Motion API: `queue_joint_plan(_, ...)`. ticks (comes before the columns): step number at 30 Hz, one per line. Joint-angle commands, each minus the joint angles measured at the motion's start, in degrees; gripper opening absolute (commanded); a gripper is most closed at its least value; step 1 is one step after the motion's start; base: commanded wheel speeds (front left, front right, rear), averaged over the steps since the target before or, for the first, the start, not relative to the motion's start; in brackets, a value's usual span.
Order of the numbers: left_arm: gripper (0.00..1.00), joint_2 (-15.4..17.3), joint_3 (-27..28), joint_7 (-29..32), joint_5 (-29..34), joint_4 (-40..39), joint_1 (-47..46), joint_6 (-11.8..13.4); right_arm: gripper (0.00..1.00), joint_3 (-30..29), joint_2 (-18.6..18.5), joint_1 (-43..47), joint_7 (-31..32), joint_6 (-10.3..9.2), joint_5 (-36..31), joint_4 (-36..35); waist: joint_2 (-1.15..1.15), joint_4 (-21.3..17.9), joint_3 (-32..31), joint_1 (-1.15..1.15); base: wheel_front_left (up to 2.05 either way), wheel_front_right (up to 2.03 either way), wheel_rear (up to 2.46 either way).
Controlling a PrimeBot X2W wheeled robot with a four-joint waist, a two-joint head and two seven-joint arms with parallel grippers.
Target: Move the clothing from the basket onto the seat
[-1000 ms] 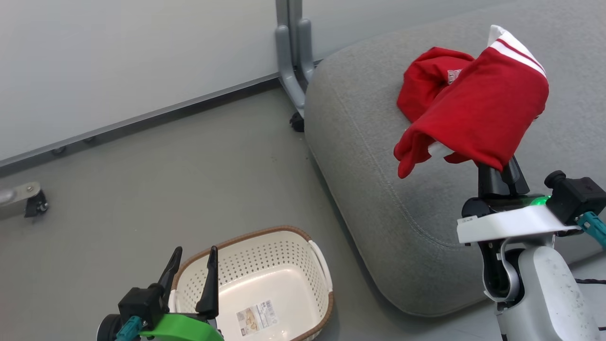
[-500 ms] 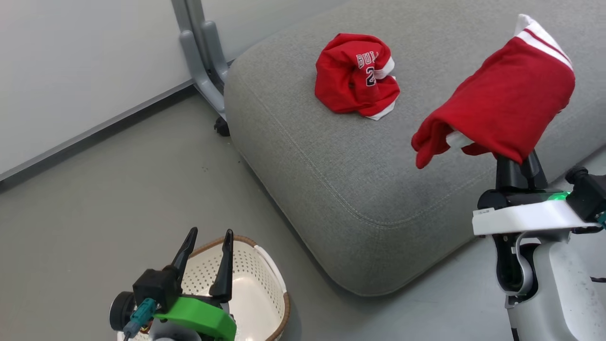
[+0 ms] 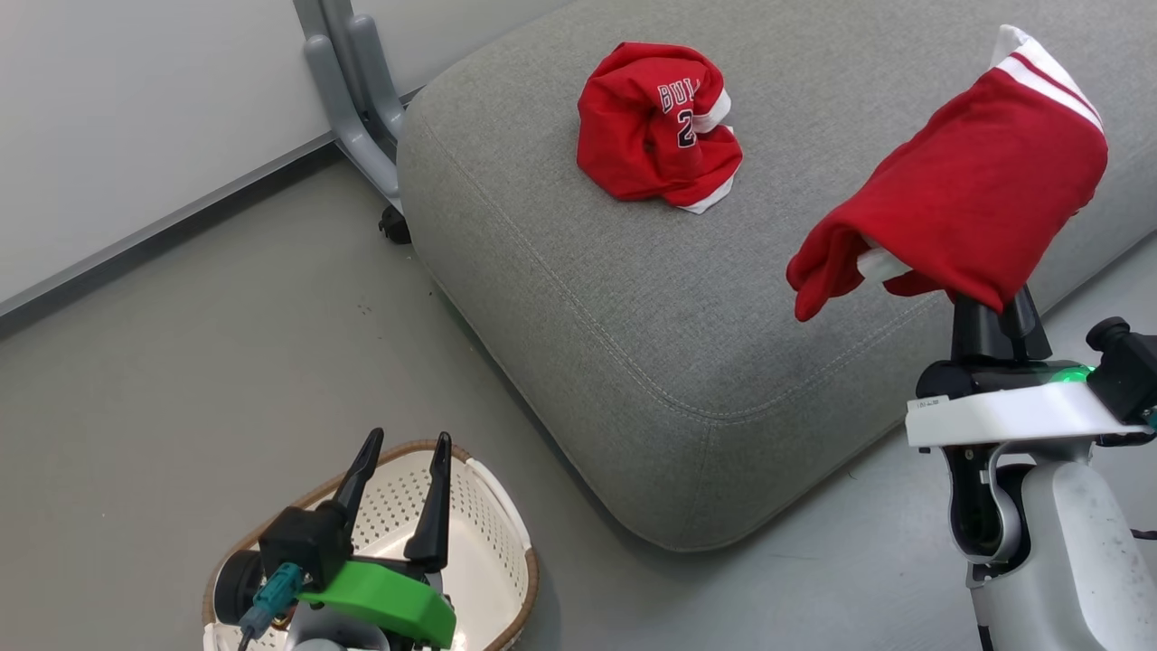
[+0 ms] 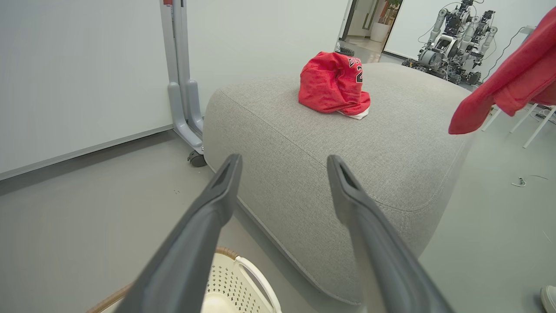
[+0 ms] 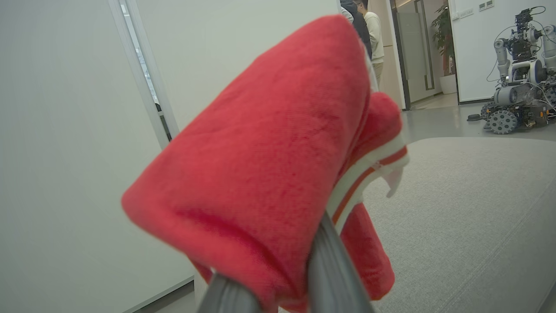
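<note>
On seat [image 3: 578,298]: crumpled jersey [image 3: 655,127]. Right hand [image 3: 992,316] clamped on striped red garment [image 3: 967,208], lifted clear of seat. Left hand [image 3: 409,437] spread wide, empty, above basket [image 3: 488,506].

Red clothing [image 3: 646,136], grey seat [image 3: 633,344]

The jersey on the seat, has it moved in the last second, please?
No. Against the seat's seams, the jersey lies where it did; only the camera has turned.
</note>
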Motion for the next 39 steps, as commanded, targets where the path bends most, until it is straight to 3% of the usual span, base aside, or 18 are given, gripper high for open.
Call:
queue_joint_plan(1, 1.00, 0.3, 0.3, 0.0, -0.4, -0.2, 0.4, -0.1, 0.00, 0.0, -0.1, -0.8, -0.2, -0.01, -0.4, 0.1, 0.00, 0.1, 0.0, 0.00, 0.00, 0.00, 0.00)
queue_joint_plan(10, 1.00, 0.3, 0.8, 0.0, -0.5, -0.9, 1.1, -0.1, 0.00, 1.0, -0.4, -3.6, -0.2, -0.01, -4.0, 0.2, 0.00, 1.4, 1.6, 0.00, 0.00, 0.00, 0.00)
queue_joint_plan(16, 1.00, 0.4, -0.3, 0.0, 2.9, -0.6, -2.9, -0.1, 0.00, -0.3, -2.9, -11.6, -0.2, -0.01, -5.4, 0.1, 0.00, 3.6, 8.8, 0.00, 0.00, 0.00, 0.00)
queue_joint_plan(24, 1.00, 3.0, -4.1, 0.0, 3.7, -0.2, -10.9, -0.1, 0.00, -5.5, -7.2, -26.1, -0.2, -0.01, -7.2, 3.0, 0.00, 8.6, 20.9, 0.00, 0.00, 0.00, 0.00)
queue_joint_plan(34, 1.00, 3.6, -8.8, 0.0, 3.6, -0.5, -20.8, -0.1, 0.00, -9.4, -14.6, -43.2, -0.2, -0.02, -13.9, 19.1, 0.00, 16.9, 33.5, 0.00, 0.00, 0.00, 0.00)
queue_joint_plan(39, 1.00, 2.5, -9.9, 0.0, 2.8, -0.6, -23.7, -0.1, 0.00, -10.2, -16.2, -48.2, -0.2, -0.02, -16.7, 27.1, 0.00, 20.7, 36.8, 0.00, 0.00, 0.00, 0.00)
